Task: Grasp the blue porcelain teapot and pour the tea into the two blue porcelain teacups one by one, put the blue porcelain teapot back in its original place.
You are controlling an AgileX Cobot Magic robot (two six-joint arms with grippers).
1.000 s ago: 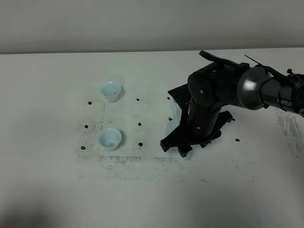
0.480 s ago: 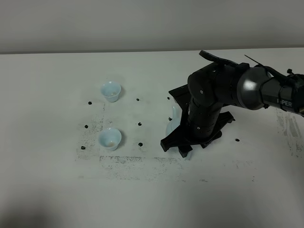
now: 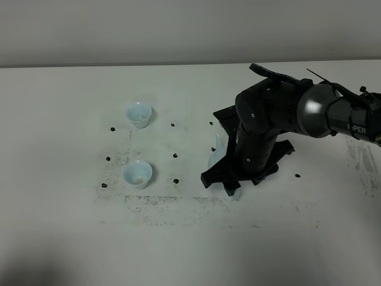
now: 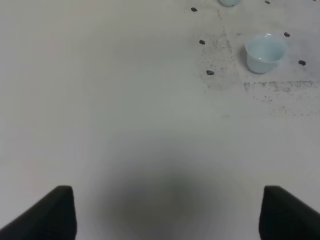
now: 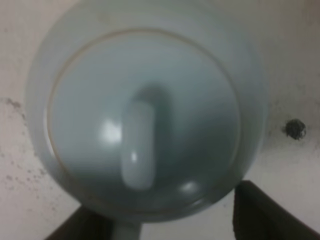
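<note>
Right gripper (image 5: 175, 220) jaws apart astride blue porcelain teapot (image 5: 145, 115); I close slowly, centred, so it won't twist. Left gripper (image 4: 170, 215) jaws apart too.

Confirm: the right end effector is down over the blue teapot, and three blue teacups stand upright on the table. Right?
No, only two stand upright on the table: the far teacup and the near teacup, as the exterior high view shows. The right end effector is down over the blue teapot.
</note>
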